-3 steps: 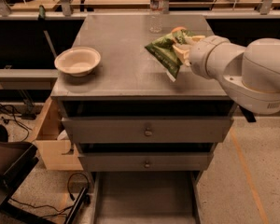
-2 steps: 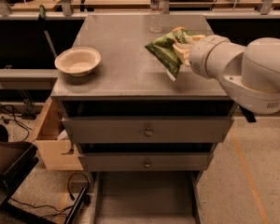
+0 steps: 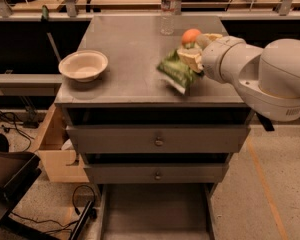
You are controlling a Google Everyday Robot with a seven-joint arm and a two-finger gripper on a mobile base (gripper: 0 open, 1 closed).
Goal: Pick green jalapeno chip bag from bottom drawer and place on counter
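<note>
The green jalapeno chip bag [image 3: 177, 71] hangs tilted over the right part of the counter [image 3: 135, 59], its lower edge close to or touching the surface. My gripper [image 3: 189, 59] is opening at the bag's upper right end, with the big white arm reaching in from the right. The bottom drawer [image 3: 155, 214] stands pulled out at the foot of the cabinet, its grey floor bare.
A white bowl [image 3: 83, 65] sits on the counter's left side. A clear water bottle [image 3: 168, 9] stands at the back edge. An orange ball [image 3: 191, 36] lies behind the gripper. Two knobbed drawers [image 3: 157, 141] are closed. A wooden box [image 3: 52, 146] stands left of the cabinet.
The bag has moved slightly lower and toward the counter's front, the bag now nearer the surface.
</note>
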